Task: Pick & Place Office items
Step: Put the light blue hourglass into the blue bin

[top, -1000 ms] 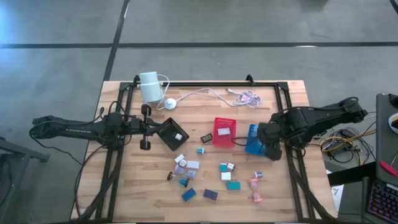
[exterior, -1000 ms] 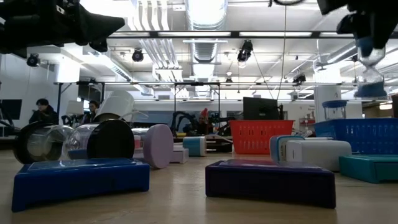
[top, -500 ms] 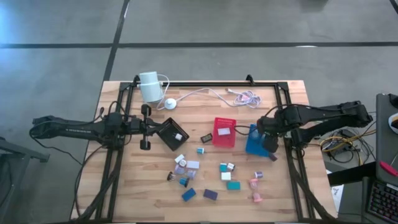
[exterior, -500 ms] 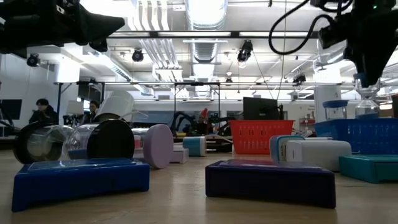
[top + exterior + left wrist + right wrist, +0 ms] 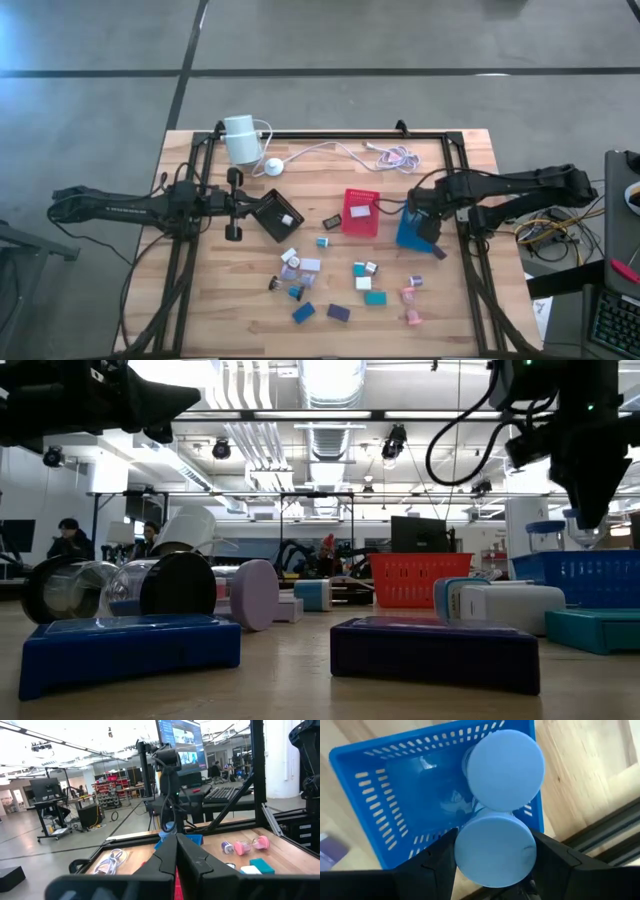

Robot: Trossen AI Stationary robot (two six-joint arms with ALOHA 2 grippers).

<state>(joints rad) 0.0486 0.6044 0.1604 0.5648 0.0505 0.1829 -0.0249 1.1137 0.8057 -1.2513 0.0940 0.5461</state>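
Several small office items (image 5: 330,275) lie scattered on the near half of the wooden table, among them blue and purple blocks (image 5: 430,650). My right gripper (image 5: 495,852) points down over the blue tray (image 5: 410,230), shut on a clear piece with light-blue caps (image 5: 583,532). A second light-blue-capped piece (image 5: 505,770) stands inside that tray. My left gripper (image 5: 176,851) is shut and empty, level, at the black tray (image 5: 278,215), which holds a white piece. My right gripper pinches the piece just below its round light-blue cap (image 5: 495,851) between its two fingers (image 5: 437,862). The fingers come from above and point down. The piece hangs upright, its clear lower end (image 5: 583,538) below the blue tray's rim (image 5: 590,555).
A red tray (image 5: 360,212) stands left of the blue one. A white cylinder (image 5: 240,138) with its cable (image 5: 340,150) lies at the far edge. A black frame (image 5: 455,190) runs along the table's sides.
My right gripper has come down toward the blue tray and shifted a little toward the table's left, rolling slightly, with the capped piece still held upright. The left arm has kept still.
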